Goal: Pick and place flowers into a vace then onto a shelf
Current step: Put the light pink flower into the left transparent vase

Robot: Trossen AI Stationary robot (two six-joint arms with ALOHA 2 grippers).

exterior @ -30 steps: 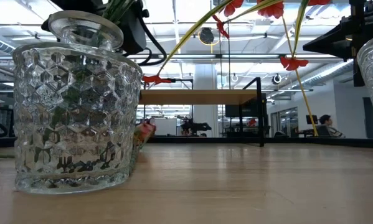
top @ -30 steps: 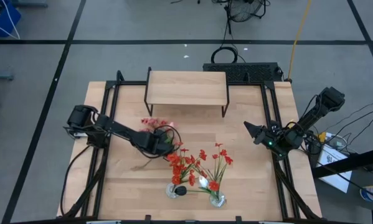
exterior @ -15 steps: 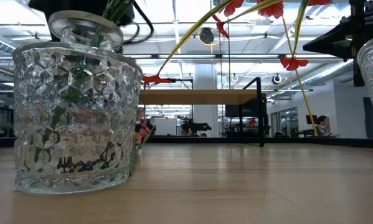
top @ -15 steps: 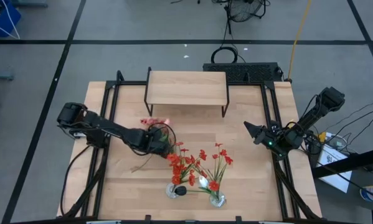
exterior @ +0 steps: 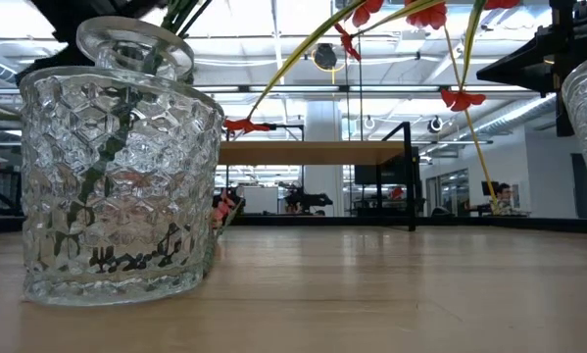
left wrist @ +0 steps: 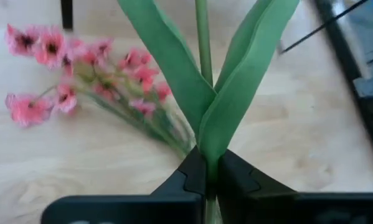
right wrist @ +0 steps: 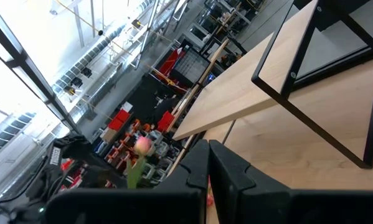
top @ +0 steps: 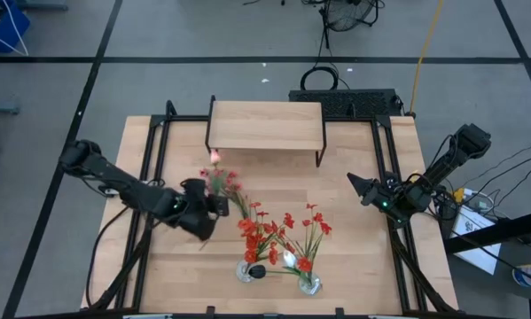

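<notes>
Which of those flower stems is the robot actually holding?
The green-leaved stem pinched in the left gripper. The pink ones lie loose on the table; the red ones stand in vases.

The shelf [top: 267, 124] stands at the back middle of the table [top: 363, 266]. Two vases [top: 247, 272] sit side by side at the front edge, with flowers [top: 278, 232] in them. The left gripper [top: 214, 204] is left of these flowers, the right gripper [top: 354, 182] near the table's right edge.
</notes>
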